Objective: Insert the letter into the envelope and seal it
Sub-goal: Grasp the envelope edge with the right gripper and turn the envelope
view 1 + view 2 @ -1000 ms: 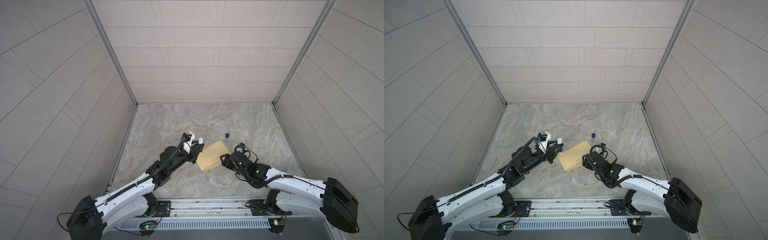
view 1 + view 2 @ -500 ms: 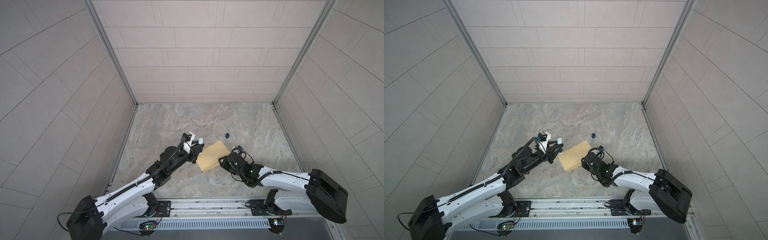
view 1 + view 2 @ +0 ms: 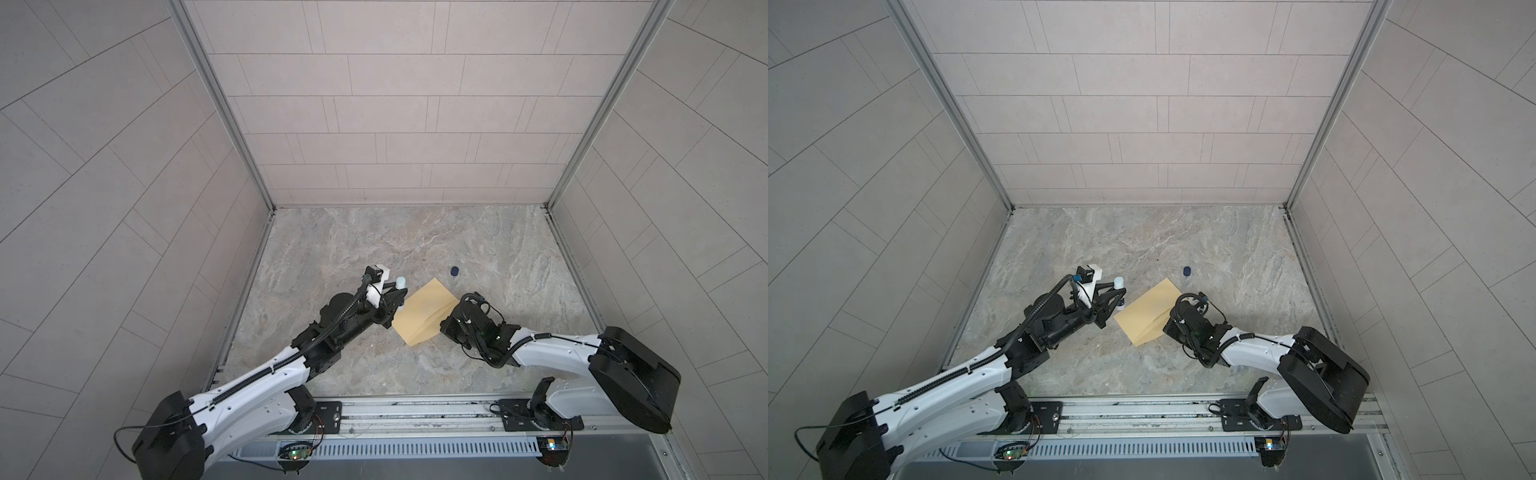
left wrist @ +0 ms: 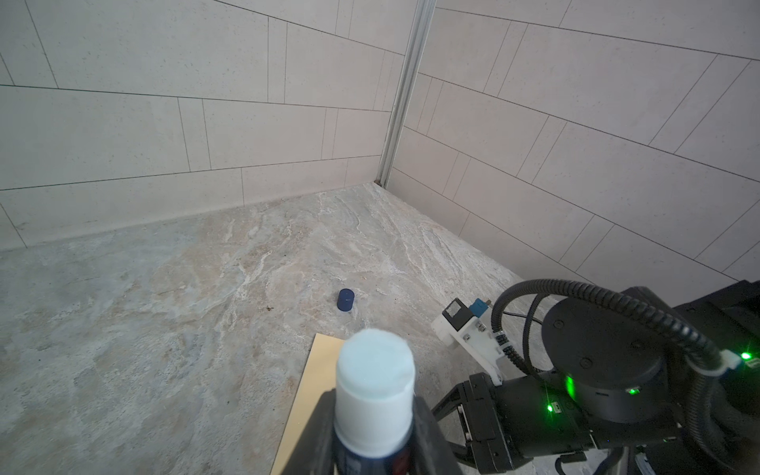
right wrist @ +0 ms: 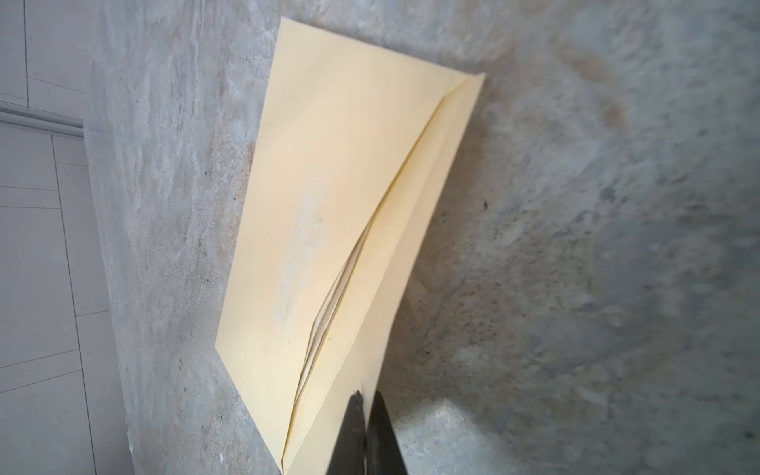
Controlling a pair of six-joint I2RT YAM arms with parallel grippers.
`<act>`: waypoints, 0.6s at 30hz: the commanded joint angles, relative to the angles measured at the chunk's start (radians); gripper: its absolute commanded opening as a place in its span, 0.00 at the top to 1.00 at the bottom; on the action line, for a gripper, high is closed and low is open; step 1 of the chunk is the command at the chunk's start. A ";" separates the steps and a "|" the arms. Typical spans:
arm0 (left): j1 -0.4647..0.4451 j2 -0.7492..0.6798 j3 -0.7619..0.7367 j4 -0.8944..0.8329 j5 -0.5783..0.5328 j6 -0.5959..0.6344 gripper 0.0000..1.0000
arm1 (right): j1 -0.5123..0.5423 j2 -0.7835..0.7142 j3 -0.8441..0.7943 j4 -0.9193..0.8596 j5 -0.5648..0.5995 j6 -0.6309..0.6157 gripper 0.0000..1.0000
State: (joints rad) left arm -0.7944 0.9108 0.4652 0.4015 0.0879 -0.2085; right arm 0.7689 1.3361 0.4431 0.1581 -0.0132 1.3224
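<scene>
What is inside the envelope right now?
In the right wrist view, pale sheet edges, likely the letter, show in the gap under the flap of the envelope. The rest of it is covered by the envelope.

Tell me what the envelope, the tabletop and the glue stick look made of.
The envelope: matte tan paper, creased at the folds, flap bending. The tabletop: stone-look slab, veined grey-beige, possibly laminate. The glue stick: pale matte tip, probably solid glue, on a dark tube, likely plastic.
</scene>
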 commanded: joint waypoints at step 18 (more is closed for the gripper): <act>-0.006 -0.078 -0.022 -0.064 -0.100 -0.007 1.00 | -0.050 0.119 0.556 -0.768 0.033 -0.883 1.00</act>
State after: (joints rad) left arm -0.7944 0.8394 0.4610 0.3359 0.0162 -0.2096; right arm 0.7208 1.4246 0.9504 -0.4488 -0.0414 0.5709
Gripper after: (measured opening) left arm 0.272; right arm 0.047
